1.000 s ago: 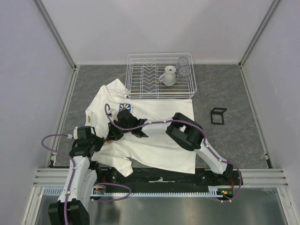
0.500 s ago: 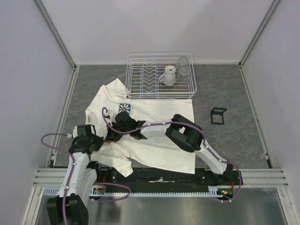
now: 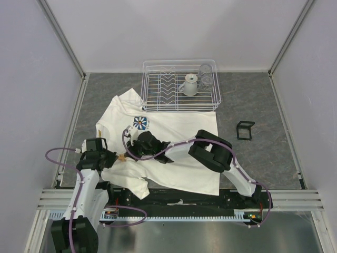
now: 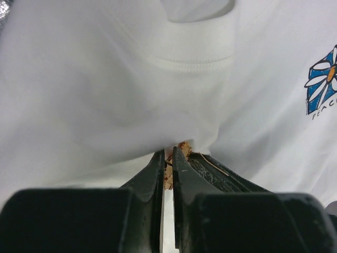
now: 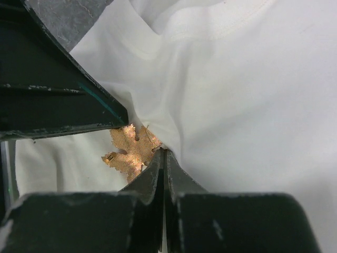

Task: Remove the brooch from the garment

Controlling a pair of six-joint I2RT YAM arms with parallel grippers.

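Note:
The garment [image 3: 179, 126], a white T-shirt with a blue daisy logo [image 3: 140, 122], lies spread on the table. The brooch [image 3: 122, 156] is a small orange-gold leaf at its lower left. In the left wrist view the brooch [image 4: 168, 171] sits between the near-closed jaws of my left gripper [image 4: 167, 158]. My right gripper [image 5: 164, 154] is shut, its tips pinching a fold of the garment [image 5: 253, 79] right beside the brooch [image 5: 129, 152]. The left gripper's fingers [image 5: 63, 105] reach in from the bottom of that view. The two grippers meet tip to tip.
A white wire dish rack [image 3: 216, 100] stands behind the shirt, holding a white jug [image 3: 189, 84] and a glass [image 3: 205, 76]. A small black frame [image 3: 245, 129] sits on the grey table to the right. Metal rails border the table.
My right gripper has stayed shut and shifted slightly right and nearer. The brooch now shows between the two grippers.

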